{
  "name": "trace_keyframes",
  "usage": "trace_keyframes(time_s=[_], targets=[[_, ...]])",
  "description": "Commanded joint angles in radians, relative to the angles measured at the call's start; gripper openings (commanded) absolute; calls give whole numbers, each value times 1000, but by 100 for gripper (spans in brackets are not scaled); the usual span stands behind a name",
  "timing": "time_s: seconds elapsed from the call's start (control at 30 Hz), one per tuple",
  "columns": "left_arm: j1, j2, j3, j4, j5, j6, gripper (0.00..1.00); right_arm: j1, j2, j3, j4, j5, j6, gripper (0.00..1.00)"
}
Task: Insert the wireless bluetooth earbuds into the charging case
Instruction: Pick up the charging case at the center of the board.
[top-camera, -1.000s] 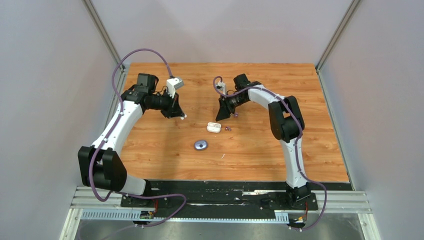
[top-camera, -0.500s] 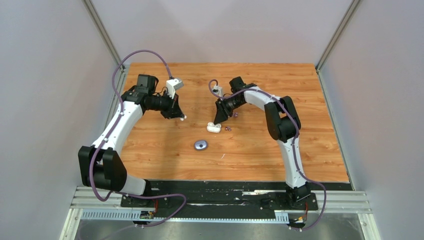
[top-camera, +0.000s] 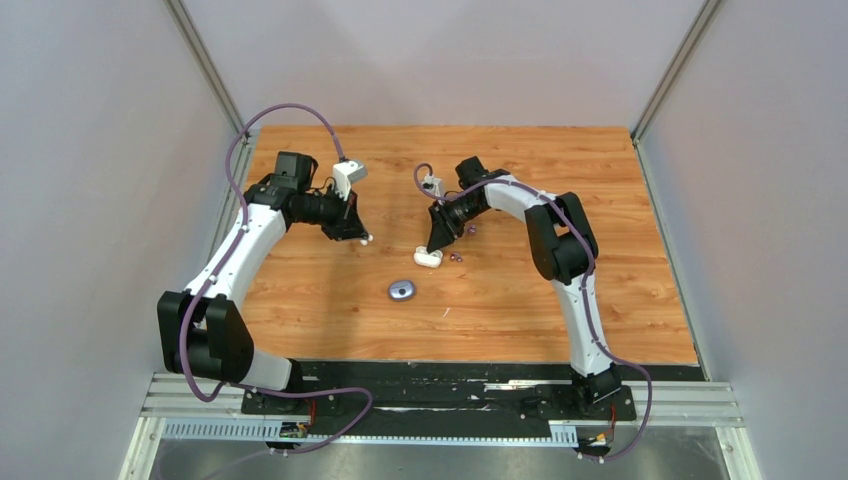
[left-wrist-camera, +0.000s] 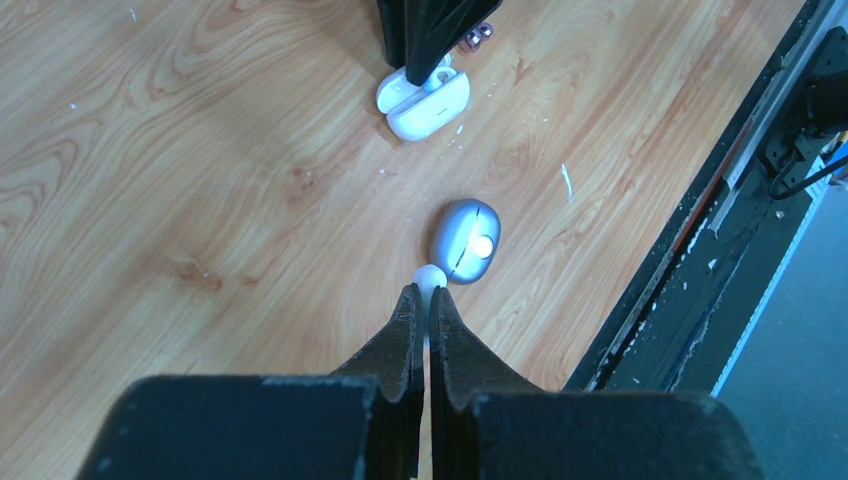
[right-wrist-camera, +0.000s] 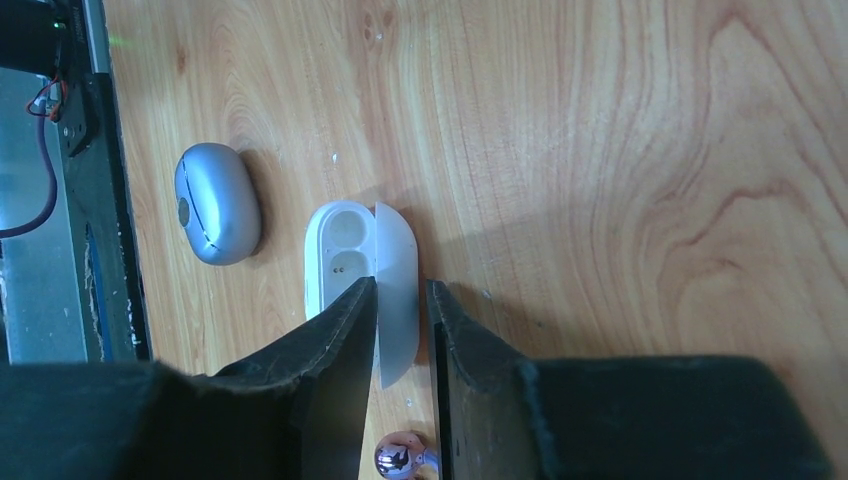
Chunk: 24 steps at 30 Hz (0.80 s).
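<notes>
Right gripper (right-wrist-camera: 400, 287) jaws narrow, astride the upright lid (right-wrist-camera: 396, 240) of the open white pebble-shaped plastic charging case (right-wrist-camera: 338, 262), probably to steady it; left gripper (left-wrist-camera: 421, 292) jaws pinch a tiny glossy white earbud (left-wrist-camera: 430, 276), poised nearby for insertion.

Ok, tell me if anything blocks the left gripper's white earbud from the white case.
Yes: the right gripper straddles the raised lid of the white case, one finger over part of its tray. The blue case lies beside the path of the white earbud.

A smooth white plastic case (right-wrist-camera: 340, 250) sits between the right claw's (right-wrist-camera: 400, 290) matt black fingers (right-wrist-camera: 330, 340) on a grained wood table (right-wrist-camera: 650, 150).
</notes>
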Motion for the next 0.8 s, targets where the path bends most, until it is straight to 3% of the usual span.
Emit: trace_keyframes(time_s=[0.0, 0.27, 0.5, 0.63, 0.77], targets=[[9, -25, 1, 18, 8, -7, 0, 3, 11, 40, -36, 3, -31, 28], [9, -15, 3, 31, 12, -14, 0, 4, 5, 34, -74, 23, -85, 24], [9, -8, 5, 32, 14, -11, 0, 11, -19, 36, -82, 21, -125, 9], [9, -8, 13, 49, 29, -15, 0, 11, -88, 40, -80, 36, -180, 1], [9, -11, 53, 94, 100, -21, 0, 12, -211, 16, -38, 82, -259, 0]])
